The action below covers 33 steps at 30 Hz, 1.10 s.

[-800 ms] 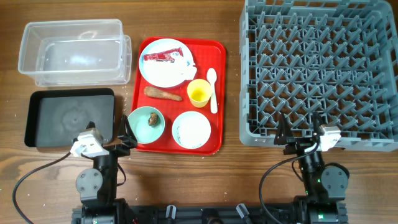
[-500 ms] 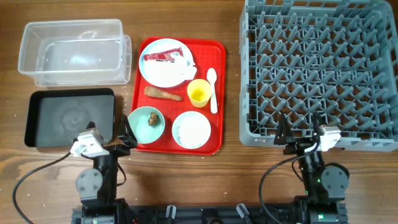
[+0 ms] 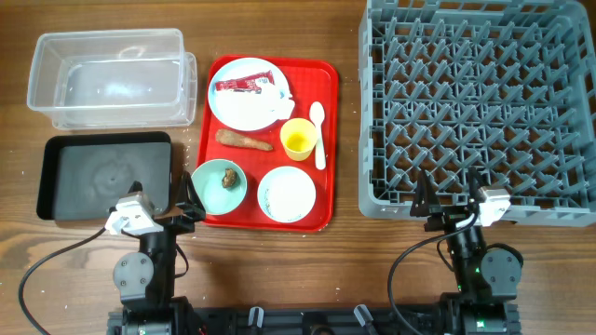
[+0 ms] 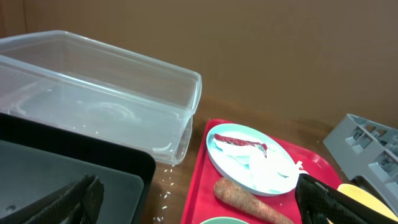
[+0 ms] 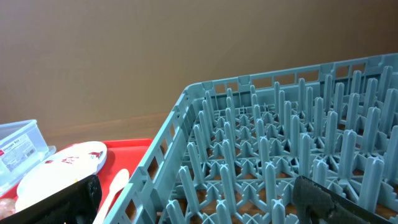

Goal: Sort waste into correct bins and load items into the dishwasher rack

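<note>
Red tray (image 3: pixel 327 212): lay just ahead-right of the left jaws, well left of the right jaws; carried the dishes and most of the waste.
Left jaws: gaped wide, empty, by the near corner of the black tray (image 3: pixel 84 177).
Right jaws: gaped wide, empty, at the near wall of the grey rack (image 3: pixel 521 112).
Wrapper (image 3: pixel 244 85), tissue (image 3: pixel 278 99): sat on the plate (image 3: pixel 244 113), far ahead of the left jaws; thin and light, liable to slip from a shallow pinch or drag the plate along.
Bowl (image 3: pixel 207 186) with brown lump (image 3: pixel 228 179): just right of the left jaws; easily tipped by a low approach.
Rice grains (image 4: pixel 165 196): strewn on the worktop ahead of the left jaws; probably too small to pinch cleanly.
Spoon (image 3: pixel 318 138): just beside the cup (image 3: pixel 297 141); liable to be knocked by a grab at the cup.
Clear tub (image 3: pixel 112 37): far ahead-left of the left jaws; wrong-bin drop possible, no sorting mark visible.
</note>
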Motion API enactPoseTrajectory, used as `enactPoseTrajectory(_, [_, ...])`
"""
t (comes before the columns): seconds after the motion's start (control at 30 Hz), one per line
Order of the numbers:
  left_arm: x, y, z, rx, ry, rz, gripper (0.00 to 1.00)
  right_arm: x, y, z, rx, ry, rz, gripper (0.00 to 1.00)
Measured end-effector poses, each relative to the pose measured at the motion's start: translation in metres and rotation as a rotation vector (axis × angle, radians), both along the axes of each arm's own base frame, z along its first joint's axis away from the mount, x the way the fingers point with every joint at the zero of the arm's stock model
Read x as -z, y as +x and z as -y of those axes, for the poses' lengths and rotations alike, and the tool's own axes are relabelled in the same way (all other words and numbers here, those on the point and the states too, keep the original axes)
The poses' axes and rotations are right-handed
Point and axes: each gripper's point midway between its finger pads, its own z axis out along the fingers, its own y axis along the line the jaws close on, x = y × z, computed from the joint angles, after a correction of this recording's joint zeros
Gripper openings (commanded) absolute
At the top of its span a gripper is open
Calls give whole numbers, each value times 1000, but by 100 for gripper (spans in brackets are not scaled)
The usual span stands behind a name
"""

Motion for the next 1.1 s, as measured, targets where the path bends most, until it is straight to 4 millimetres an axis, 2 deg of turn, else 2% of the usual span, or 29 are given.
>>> enactPoseTrajectory(0.1, [-9,1,3,19,2,37,100,-1,0,0,-1,0,5,100])
enactPoseTrajectory(0.17, [-20,1,10,60,6,82,100,-15,-1,-4,-23,-1,62,100])
enactPoseTrajectory(0.23, [-22,1,17,98,6,92,100,-26,-3,-9,-51,-4,107,100])
enactPoseTrajectory(0.33, [-28,2,22,130,8,71,100,-30,-4,-12,-69,-5,102,100])
enactPoseTrajectory(0.4, [-42,4,26,154,20,50,100,-45,-6,-14,-84,-11,117,100])
enactPoseTrajectory(0.5, [-77,12,31,191,32,7,100,-72,-9,-18,-103,-35,120,100])
enactPoseTrajectory(0.53, [-94,21,33,207,29,-31,100,-90,-10,-19,-110,-50,122,100])
enactPoseTrajectory(0.57, [-104,29,34,219,23,-74,100,-96,-9,-19,-112,-58,97,100])
enactPoseTrajectory(0.67, [-120,53,39,261,17,-205,100,-115,1,-21,-121,-72,20,100])
enactPoseTrajectory(0.77, [-132,79,48,317,30,-329,100,-125,15,-20,-126,-70,-82,100])
enactPoseTrajectory(0.87, [-144,118,65,391,50,-458,100,-129,33,-20,-136,-80,-234,100])
enactPoseTrajectory(0.93, [-138,135,73,424,62,-522,100,-125,40,-21,-146,-87,-350,100])
enactPoseTrajectory(1.03, [-115,175,92,487,86,-639,100,-131,59,-21,-160,-99,-454,100])
enactPoseTrajectory(1.07, [-102,189,97,505,96,-660,100,-130,66,-21,-163,-102,-478,100])
enactPoseTrajectory(1.1, [-75,205,105,524,95,-708,100,-127,71,-21,-164,-101,-491,100])
